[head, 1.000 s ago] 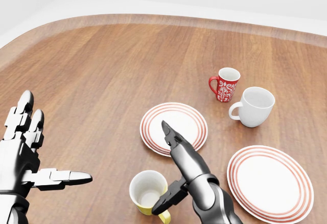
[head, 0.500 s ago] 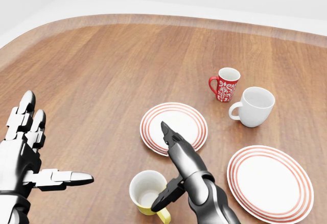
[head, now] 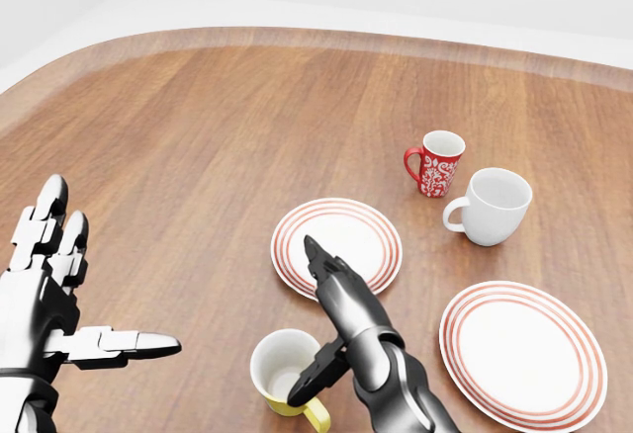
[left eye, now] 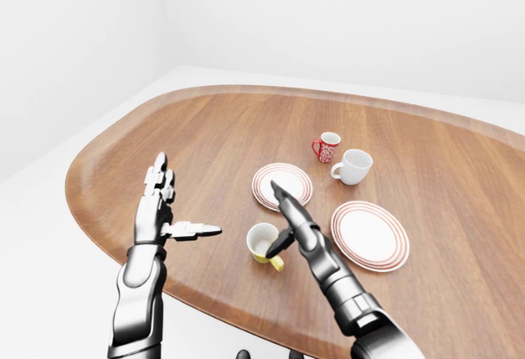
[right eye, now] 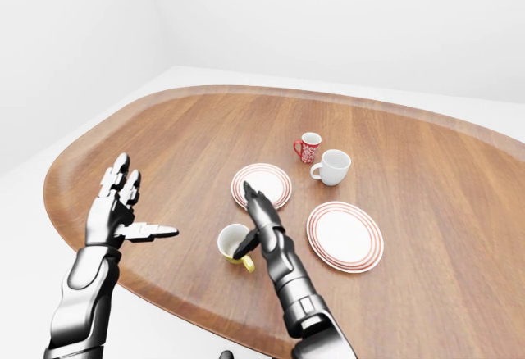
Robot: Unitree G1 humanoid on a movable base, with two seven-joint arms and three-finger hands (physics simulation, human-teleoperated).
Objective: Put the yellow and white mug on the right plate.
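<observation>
Your right hand (head: 326, 329) hangs open, thumb at the rim of the yellow and white mug (head: 285, 371) just left of it; light, rigid, glazed-slick, so pinch the wall across the rim, not the handle.

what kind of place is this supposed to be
Probably a simulated dining setup: a rounded wooden table in a bare white room, set with two red-rimmed plates and three mugs, including a yellow and white mug. Nothing else furnishes the room.

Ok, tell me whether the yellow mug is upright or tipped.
Upright. The yellow mug stands on the table with its mouth up, white inside showing, beside the right hand.
</observation>
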